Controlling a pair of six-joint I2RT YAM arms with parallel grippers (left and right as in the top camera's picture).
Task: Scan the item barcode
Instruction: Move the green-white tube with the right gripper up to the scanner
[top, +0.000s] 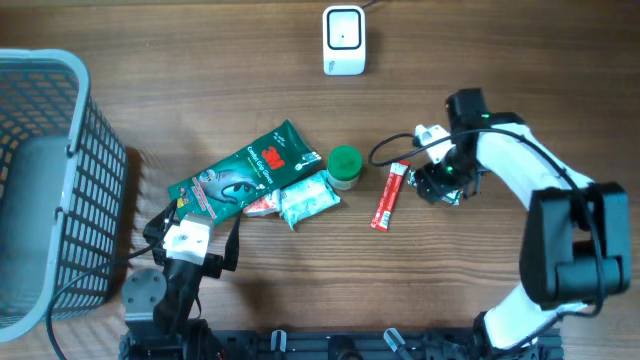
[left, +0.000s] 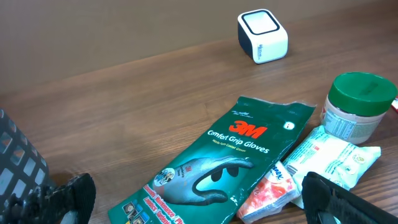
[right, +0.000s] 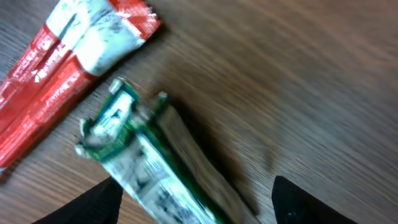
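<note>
Both fingers of the right gripper (right: 198, 183) stand apart, straddling the green-white packet (right: 143, 155), which lies lower centre in the wrist frame, just beside the red sachet (right: 68, 56). View is blurry, can't tell if either pad touches it. Left gripper (left: 196, 186) spread wide, holding nothing. Scanner (top: 343, 40) sits top centre in the overhead view.

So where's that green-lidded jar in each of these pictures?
Overhead: jar at mid-table, below the scanner.
Left wrist: jar at the right edge, with the scanner up and to its left.
Right wrist: not in it.
Shared landmark: the scanner, seen in the overhead and left wrist views only.
</note>
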